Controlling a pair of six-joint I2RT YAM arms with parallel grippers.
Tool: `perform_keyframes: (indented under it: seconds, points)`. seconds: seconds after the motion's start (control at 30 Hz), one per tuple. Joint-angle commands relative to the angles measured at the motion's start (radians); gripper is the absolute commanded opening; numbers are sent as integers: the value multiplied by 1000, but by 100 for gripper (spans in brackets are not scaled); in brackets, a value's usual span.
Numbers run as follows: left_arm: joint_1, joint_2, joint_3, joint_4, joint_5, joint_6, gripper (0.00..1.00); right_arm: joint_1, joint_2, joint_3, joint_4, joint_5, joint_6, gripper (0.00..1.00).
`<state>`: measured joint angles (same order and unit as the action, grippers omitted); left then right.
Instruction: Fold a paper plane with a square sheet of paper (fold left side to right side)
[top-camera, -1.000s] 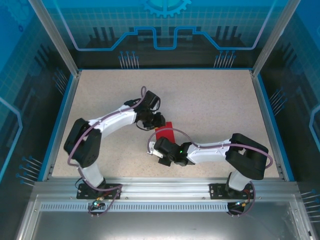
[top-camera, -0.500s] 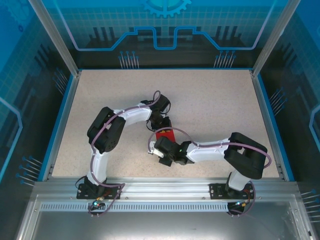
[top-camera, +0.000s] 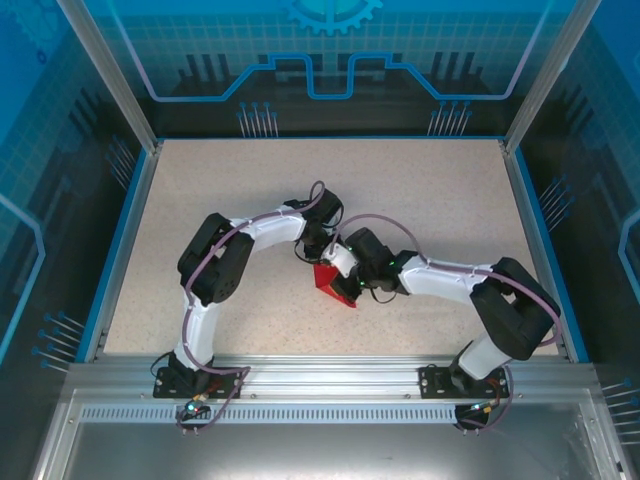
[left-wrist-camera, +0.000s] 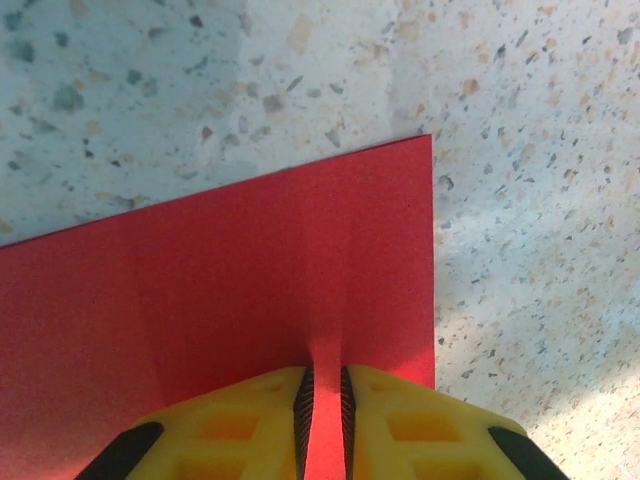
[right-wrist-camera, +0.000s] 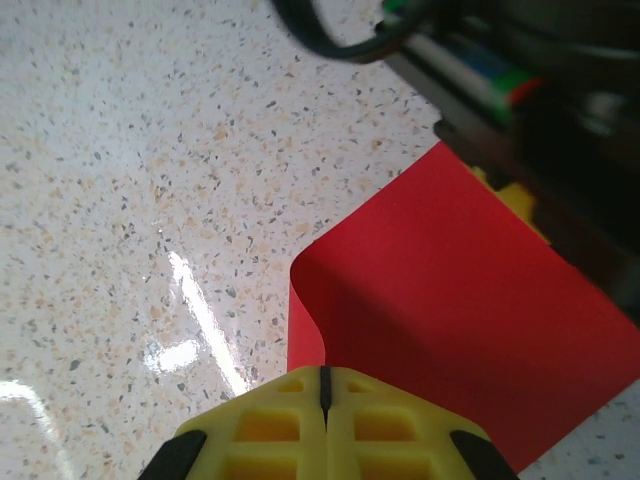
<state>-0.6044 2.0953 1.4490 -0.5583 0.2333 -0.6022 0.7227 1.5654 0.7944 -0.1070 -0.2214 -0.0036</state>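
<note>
The square sheet of paper (top-camera: 335, 283), bright red, lies mid-table partly lifted, its near corner pointing toward the arms. My left gripper (top-camera: 318, 250) comes in from the left at the sheet's far edge. In the left wrist view its yellow jaws (left-wrist-camera: 323, 372) stand a narrow slit apart with the red sheet (left-wrist-camera: 250, 260) lying flat beneath them. My right gripper (top-camera: 338, 262) sits just right of it. In the right wrist view it (right-wrist-camera: 322, 370) is shut on a curled-up edge of the sheet (right-wrist-camera: 460, 300). The left gripper's dark wrist (right-wrist-camera: 560, 120) looms behind.
The speckled beige table (top-camera: 430, 200) has a blue rim and aluminium frame posts at its corners. A metal rail (top-camera: 330, 380) carries both arm bases at the near edge. Both forearms cross the middle of the table.
My right gripper has moved a little way in from the sheet's near side toward the left gripper, lifting and turning the paper. The left arm shifted right and its jaws narrowed.
</note>
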Motion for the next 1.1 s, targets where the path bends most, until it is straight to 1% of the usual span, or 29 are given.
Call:
perform_keyframes:
  seconds: [0.0, 0.07, 0.17, 0.37, 0.53, 1.07]
  points:
    - [-15, 52, 1, -34, 6, 21, 20, -68, 12, 8, -18, -175, 50, 0]
    - [-15, 52, 2, -35, 6, 21, 20, -111, 31, 11, -19, -214, 72, 0]
    - [-15, 50, 2, -37, 8, 22, 20, -157, 56, 17, -29, -232, 91, 0]
    - [-18, 50, 8, -41, 8, 22, 20, -207, 113, 43, -63, -225, 113, 0]
    - [-20, 50, 8, -41, 8, 25, 19, -227, 139, 50, -59, -237, 121, 0]
    - [-23, 56, 19, -48, 5, 28, 18, -243, 214, 106, -86, -240, 119, 0]
